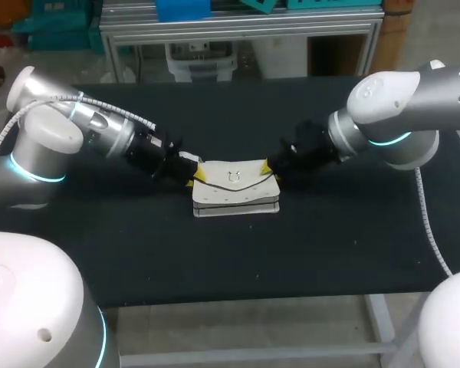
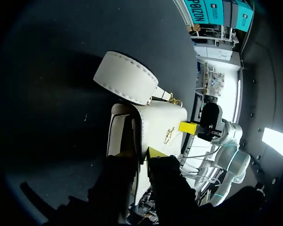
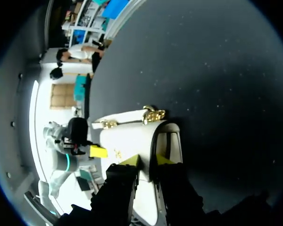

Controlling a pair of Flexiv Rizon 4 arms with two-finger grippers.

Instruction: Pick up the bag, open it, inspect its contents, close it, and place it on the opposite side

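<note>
The white bag [image 1: 236, 188] lies flap-shut at the middle of the surface [image 1: 330, 245]. The left fingers [image 2: 158, 151] and right fingers [image 3: 131, 161] each pinch one end of it. It looks gripped but not lifted, so opening, inspecting, closing and placing all remain.

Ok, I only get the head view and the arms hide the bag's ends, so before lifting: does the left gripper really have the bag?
Observer: Yes. The left gripper is clamped on the bag, one finger on each side of its flap edge.
Operator: And the right?
Observer: Same. The right gripper pinches the flap edge at its end.
Operator: Anything loose?
Observer: A white stitched tab lies flat on the table beside the bag, joined to it by gold hardware.
</note>
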